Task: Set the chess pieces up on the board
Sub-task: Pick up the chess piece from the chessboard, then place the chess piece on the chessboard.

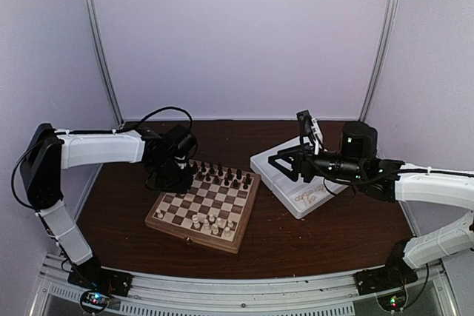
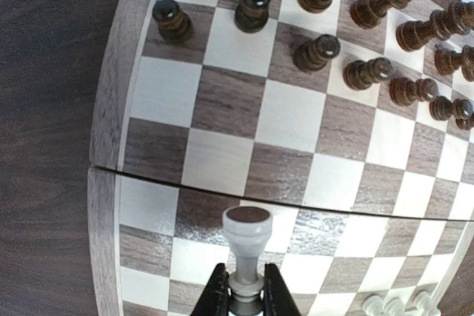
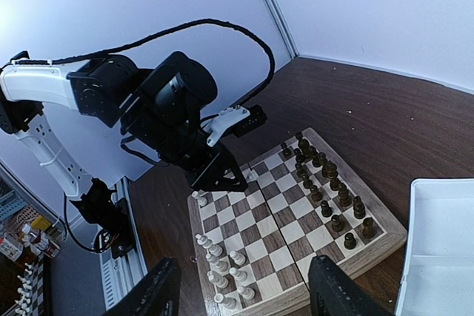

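Pinched at bottom centre of the left wrist view by the left gripper (image 2: 245,297): one cream chess piece (image 2: 246,238), over the board (image 2: 107,101), near its left rim. Lower straight onto a square's middle, upright, then release gently. Right gripper (image 3: 246,275) spread, empty.

The dark brown wooden table (image 1: 311,242) holds a square checkered wooden board (image 1: 180,207) under the left gripper (image 2: 244,286) and a white plastic tray (image 1: 281,186) by the right gripper (image 3: 244,290)

Soft, even light gave the walls (image 1: 237,35) a violet cast. The left wrist view bowed the board (image 2: 229,101) at its edges; the cream chess piece (image 2: 246,234) looked perhaps slightly blurred.
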